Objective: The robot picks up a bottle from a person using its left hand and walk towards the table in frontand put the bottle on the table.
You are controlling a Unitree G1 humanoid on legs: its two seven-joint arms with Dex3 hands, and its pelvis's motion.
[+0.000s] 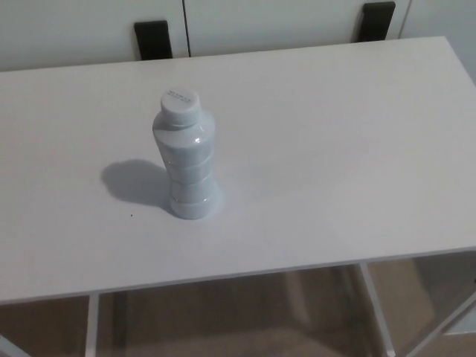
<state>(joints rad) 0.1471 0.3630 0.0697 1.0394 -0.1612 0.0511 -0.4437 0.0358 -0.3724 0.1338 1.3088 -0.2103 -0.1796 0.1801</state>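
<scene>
Bottle (186, 160) stands upright on table (335, 149); hands out of view, fingers' state untellable.
</scene>
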